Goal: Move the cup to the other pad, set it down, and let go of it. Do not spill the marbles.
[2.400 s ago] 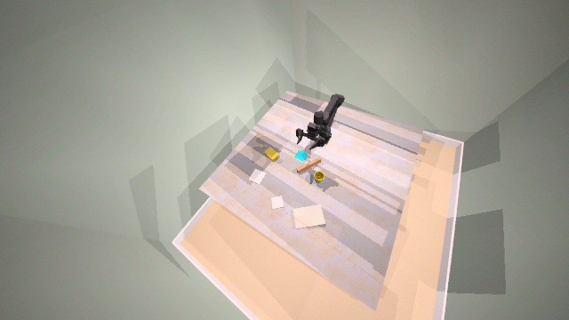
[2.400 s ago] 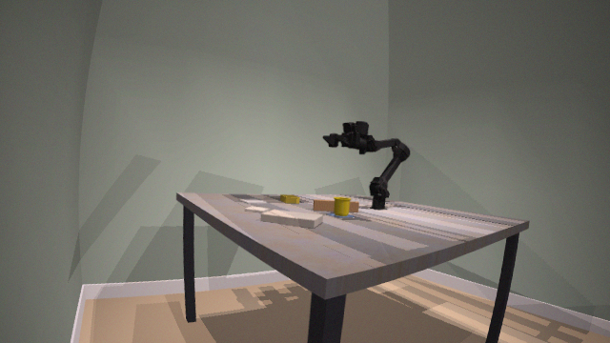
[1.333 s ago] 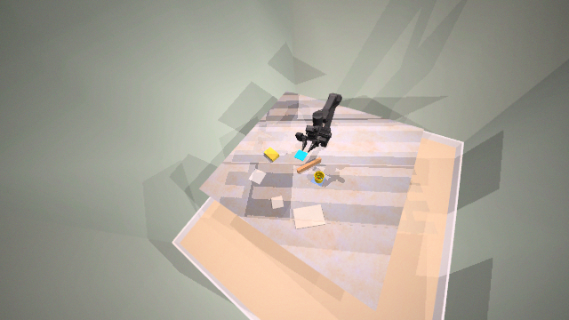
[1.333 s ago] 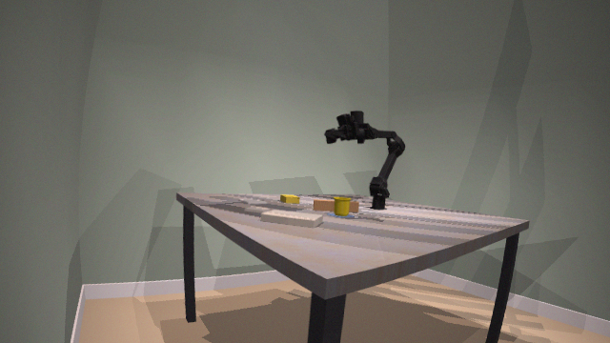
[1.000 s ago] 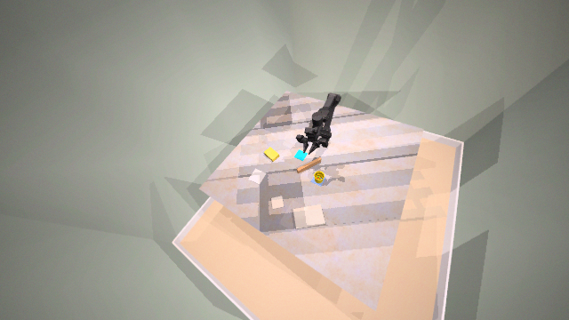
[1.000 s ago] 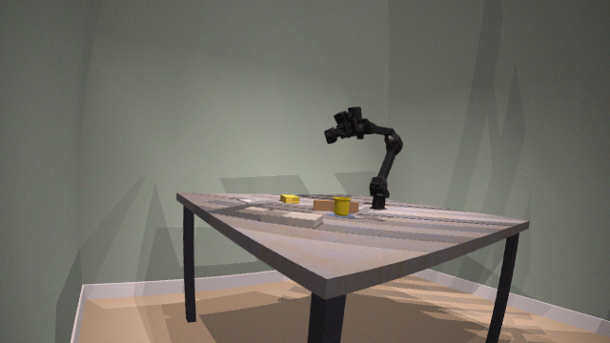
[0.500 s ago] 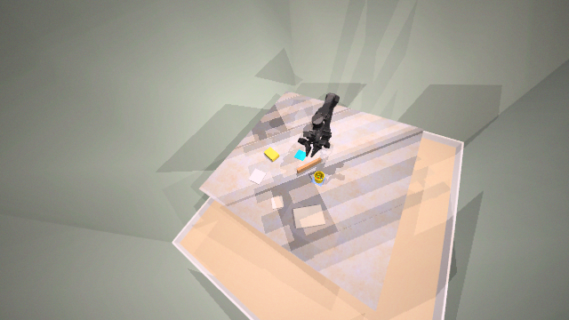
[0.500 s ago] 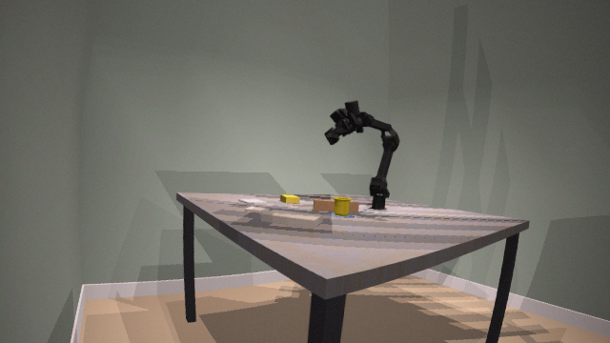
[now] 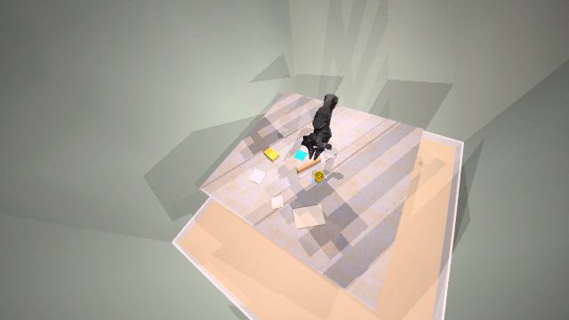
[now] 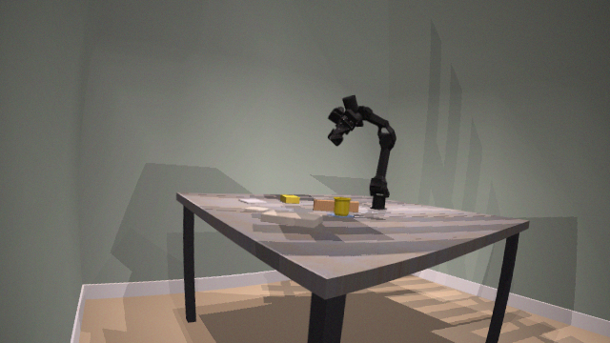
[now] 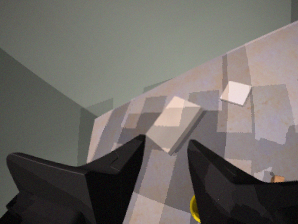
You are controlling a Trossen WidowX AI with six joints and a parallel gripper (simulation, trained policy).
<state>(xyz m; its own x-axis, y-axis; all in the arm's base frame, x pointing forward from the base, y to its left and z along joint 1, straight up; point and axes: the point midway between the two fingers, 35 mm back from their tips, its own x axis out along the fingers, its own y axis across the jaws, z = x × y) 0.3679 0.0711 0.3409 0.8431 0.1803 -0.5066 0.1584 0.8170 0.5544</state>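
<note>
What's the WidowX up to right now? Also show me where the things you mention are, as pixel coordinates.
It isn't handling anything: the claw (image 9: 315,157) (image 10: 335,139) (image 11: 166,142) hangs in the air above the table, partly open with nothing between its fingers. The round yellow cup (image 9: 319,177) (image 10: 341,207) (image 11: 195,208) stands upright on the blue square pad (image 9: 314,182), small bits visible inside. The flat cyan square pad (image 9: 300,155) is across the orange-brown oblong block (image 9: 308,165) (image 10: 323,205) (image 11: 278,179) from it, with no cup on it.

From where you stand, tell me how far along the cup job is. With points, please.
Nothing looks done yet: the yellow cup (image 9: 319,177) (image 10: 341,207) (image 11: 195,209) stands upright on the blue pad (image 9: 316,182) (image 10: 350,216). Nothing is in hand; the open hand (image 9: 315,157) (image 10: 335,142) (image 11: 166,142) hangs above the table. Left: grasp the cup, carry it to the cyan pad (image 9: 300,155), presumably the other one, set it down, let go.
</note>
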